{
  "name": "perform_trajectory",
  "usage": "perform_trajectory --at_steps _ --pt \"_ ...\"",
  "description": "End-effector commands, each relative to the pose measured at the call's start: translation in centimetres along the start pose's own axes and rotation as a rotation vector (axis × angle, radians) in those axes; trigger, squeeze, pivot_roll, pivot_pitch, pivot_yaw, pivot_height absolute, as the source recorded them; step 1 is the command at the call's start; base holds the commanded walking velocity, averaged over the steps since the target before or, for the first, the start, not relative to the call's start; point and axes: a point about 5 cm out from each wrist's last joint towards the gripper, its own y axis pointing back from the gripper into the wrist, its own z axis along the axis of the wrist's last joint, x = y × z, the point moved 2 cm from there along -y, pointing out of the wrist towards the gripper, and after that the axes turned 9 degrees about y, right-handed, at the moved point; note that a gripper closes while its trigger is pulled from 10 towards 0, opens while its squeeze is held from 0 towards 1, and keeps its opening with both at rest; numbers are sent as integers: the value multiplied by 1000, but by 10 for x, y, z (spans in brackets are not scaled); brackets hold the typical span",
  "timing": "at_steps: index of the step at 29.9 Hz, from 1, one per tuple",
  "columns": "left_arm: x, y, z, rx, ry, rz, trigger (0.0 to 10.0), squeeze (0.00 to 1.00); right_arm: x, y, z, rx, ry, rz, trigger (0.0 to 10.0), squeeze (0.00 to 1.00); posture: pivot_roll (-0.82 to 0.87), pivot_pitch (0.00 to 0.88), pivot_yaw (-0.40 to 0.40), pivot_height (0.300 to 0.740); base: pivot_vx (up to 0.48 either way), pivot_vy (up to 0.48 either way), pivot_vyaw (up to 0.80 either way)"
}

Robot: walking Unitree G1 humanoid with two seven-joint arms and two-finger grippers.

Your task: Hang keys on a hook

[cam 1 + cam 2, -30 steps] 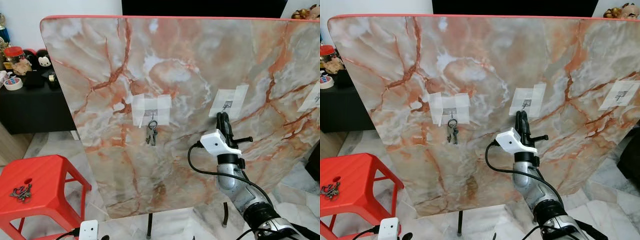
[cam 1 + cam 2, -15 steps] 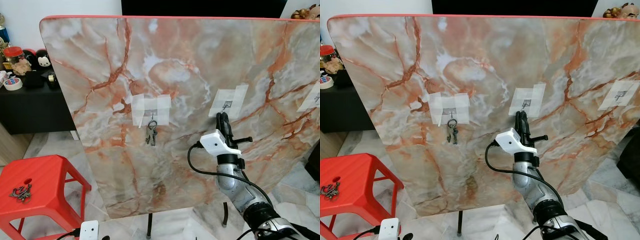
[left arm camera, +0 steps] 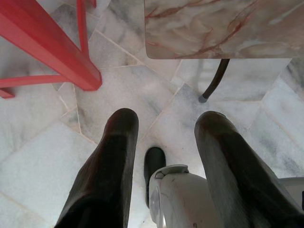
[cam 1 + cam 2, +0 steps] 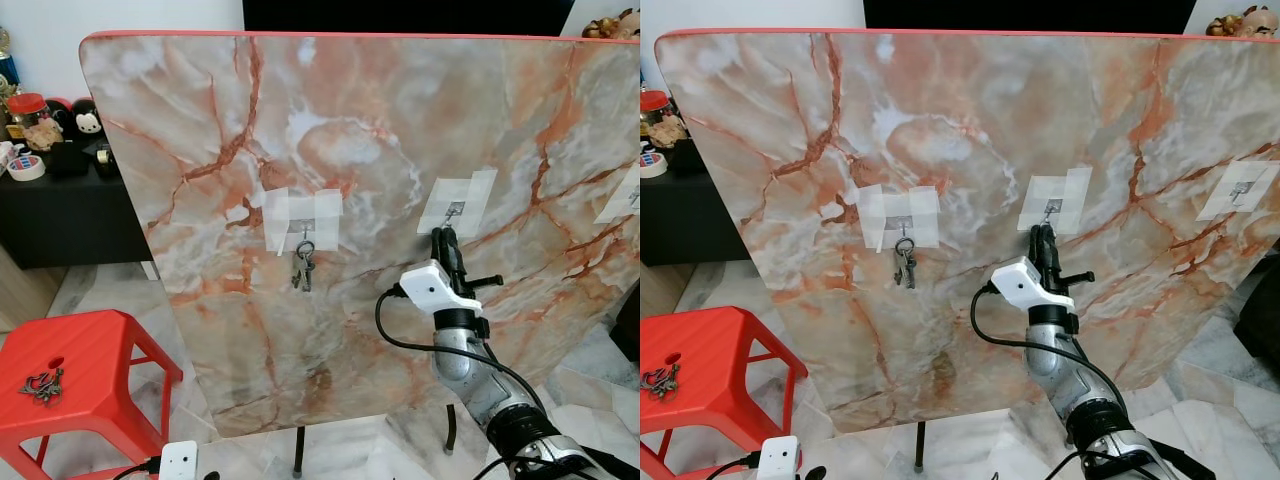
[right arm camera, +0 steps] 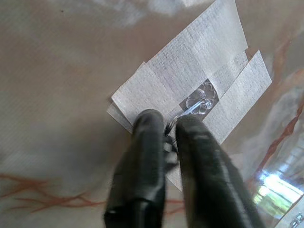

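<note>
A marble-patterned board (image 4: 400, 150) with a red rim stands upright on pale marble floor tiles (image 3: 42, 156), a red stool (image 4: 80, 370) to its left carrying one bunch of keys (image 4: 40, 383) and a dark sideboard (image 4: 70, 215) behind. A second key bunch (image 4: 304, 268) hangs from a taped hook (image 4: 303, 222) on the board. The right claw (image 5: 170, 135), pressed to the middle taped hook (image 5: 199, 100), is clenched on a small metal piece, seemingly a key ring, while the left claw (image 3: 166, 128) hangs spread above the floor.
</note>
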Motion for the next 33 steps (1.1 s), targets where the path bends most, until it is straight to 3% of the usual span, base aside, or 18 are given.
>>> perform_trajectory --at_steps 1,5,6,7,8,10,14,19,20,22,23,24,28,32,33 --pt "1 1 -6 28 -17 -2 10000 0 -1 -1 1 -3 -8 -3 10000 1000 43 0 -74 740 0 0 0" --pt "2 1 -3 20 -18 -4 10000 0 -3 1 3 -25 -24 -21 10000 1000 40 0 -73 740 0 0 0" --pt "2 0 -2 17 -18 -5 10000 0 -3 2 4 -33 -33 -17 10000 898 39 0 -74 740 0 0 0" --pt "2 0 -2 15 -18 -5 10000 0 -2 3 4 -37 -42 -8 10000 624 39 0 -74 740 0 0 0" --pt "2 0 -1 11 -18 -6 10000 0 0 5 5 -43 -58 10 10000 0 39 0 -74 740 0 0 0" --pt "2 0 -1 10 -18 -6 10000 0 0 6 5 -44 -63 14 10000 0 39 0 -74 740 0 0 0" --pt "-1 0 -1 1 -19 -6 10000 0 12 26 -6 13 -153 106 10000 0 38 0 -79 740 0 0 0" --pt "-4 0 -1 -7 -20 -6 10000 0 30 61 -29 186 -296 200 10000 0 37 0 -82 740 0 0 0" --pt "-4 0 -1 -8 -20 -6 10000 0 34 68 -34 233 -321 214 10000 0 39 0 -83 740 0 0 0" --pt "-3 0 0 -8 -22 -2 10000 0 45 99 -60 479 -413 227 10000 0 35 0 -78 740 0 0 0" --pt "-3 0 0 -8 -22 -2 10000 0 45 99 -60 479 -413 227 10000 0 35 0 -78 740 0 0 0" --pt "-3 0 0 -7 -25 0 10000 0 53 115 -73 622 -453 251 10000 0 30 0 -74 740 0 0 0" --pt "-2 0 1 -4 -31 1 10000 0 76 163 -95 941 -624 360 10000 0 30 0 -71 740 0 0 0" --pt "-1 -1 2 -4 -32 4 10000 0 82 183 -100 1004 -597 433 10000 0 42 0 -66 740 0 0 0" --pt "0 -1 2 -4 -34 7 10000 0 85 196 -101 1064 -633 450 10000 0 42 0 -65 740 0 0 0"
